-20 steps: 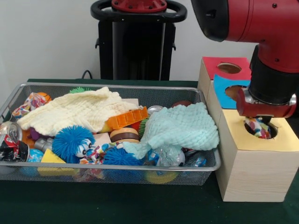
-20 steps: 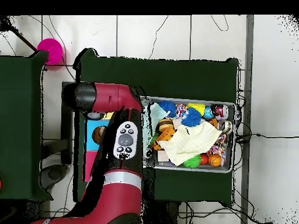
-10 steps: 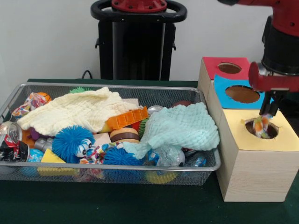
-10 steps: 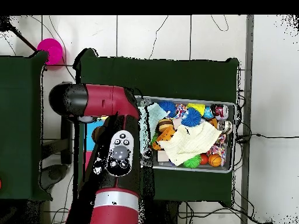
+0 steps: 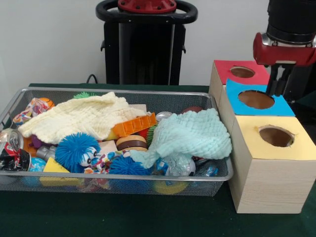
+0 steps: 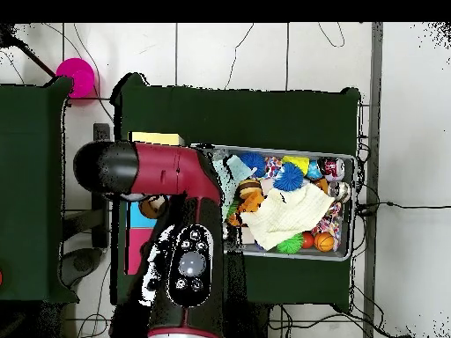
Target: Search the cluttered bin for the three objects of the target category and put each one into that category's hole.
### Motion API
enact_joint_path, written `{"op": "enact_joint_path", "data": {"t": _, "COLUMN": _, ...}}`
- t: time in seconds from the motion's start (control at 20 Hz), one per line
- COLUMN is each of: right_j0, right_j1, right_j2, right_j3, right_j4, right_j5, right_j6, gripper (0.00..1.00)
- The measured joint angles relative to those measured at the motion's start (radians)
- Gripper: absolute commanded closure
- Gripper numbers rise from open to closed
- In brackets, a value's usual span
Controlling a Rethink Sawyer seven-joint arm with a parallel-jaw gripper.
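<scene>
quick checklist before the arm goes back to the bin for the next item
1. Gripper empty: ok, nothing hangs from it.
2. Gripper lifted out of the yellow-topped hole: ok, it hangs above the yellow-topped box.
3. Last item fully inside the yellow-topped hole: ok, nothing sticks out any more.
4. Wire bin upright beside the boxes: ok.
5. Items free to grasp: not ok for many, the yellow cloth and mint cloth cover much of the pile.
6. Blue fuzzy ball exposed on top: ok.
</scene>
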Motion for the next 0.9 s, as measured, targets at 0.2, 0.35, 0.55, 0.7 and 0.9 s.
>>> {"op": "enact_joint_path", "data": {"t": 0.2, "right_j0": -0.014, "right_j1": -0.023, "right_j2": 0.001, "right_j3": 0.031, "right_j4": 0.0, "right_j5": -0.041, "right_j6": 0.0, "gripper": 1.0}}
{"op": "enact_joint_path", "data": {"t": 0.35, "right_j0": -0.026, "right_j1": -0.036, "right_j2": 0.008, "right_j3": 0.048, "right_j4": 0.0, "right_j5": -0.073, "right_j6": 0.0, "gripper": 1.0}}
{"op": "enact_joint_path", "data": {"t": 0.55, "right_j0": -0.041, "right_j1": -0.05, "right_j2": 0.022, "right_j3": 0.075, "right_j4": -0.003, "right_j5": -0.131, "right_j6": 0.0, "gripper": 1.0}}
{"op": "enact_joint_path", "data": {"t": 0.7, "right_j0": -0.051, "right_j1": -0.058, "right_j2": 0.03, "right_j3": 0.079, "right_j4": -0.02, "right_j5": -0.175, "right_j6": 0.0, "gripper": 1.0}}
{"op": "enact_joint_path", "data": {"t": 0.9, "right_j0": -0.086, "right_j1": -0.062, "right_j2": 0.048, "right_j3": 0.079, "right_j4": -0.047, "right_j5": -0.207, "right_j6": 0.0, "gripper": 1.0}}
